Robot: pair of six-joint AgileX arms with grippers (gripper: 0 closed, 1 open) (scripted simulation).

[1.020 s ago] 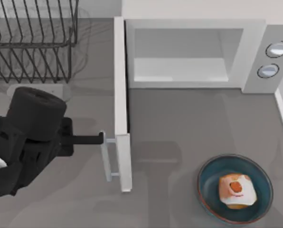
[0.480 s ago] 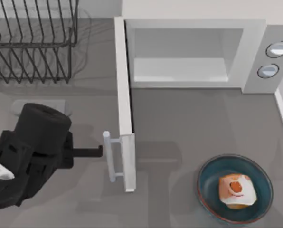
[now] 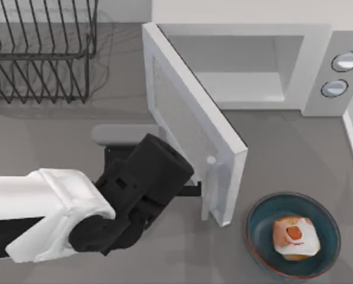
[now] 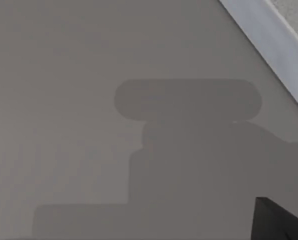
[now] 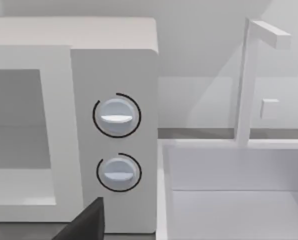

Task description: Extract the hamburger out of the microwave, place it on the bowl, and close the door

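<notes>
Half-swung door (image 3: 191, 124) leaves room beside the bowl (image 3: 259, 222); left jaws (image 3: 194, 189) at its handle, state unclear.

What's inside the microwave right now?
The visible part of the microwave cavity shows only pale walls and floor. The half-swung door covers the cavity's left side, so that part cannot be checked. The hamburger sits in the bowl.

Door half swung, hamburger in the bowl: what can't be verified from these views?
- Left gripper: top view, fingers hidden behind the door edge and the arm's wrist; contact with the handle unclear.
- Left wrist view: bare table and shadow.
- Microwave cavity: near part covered by the door.
</notes>
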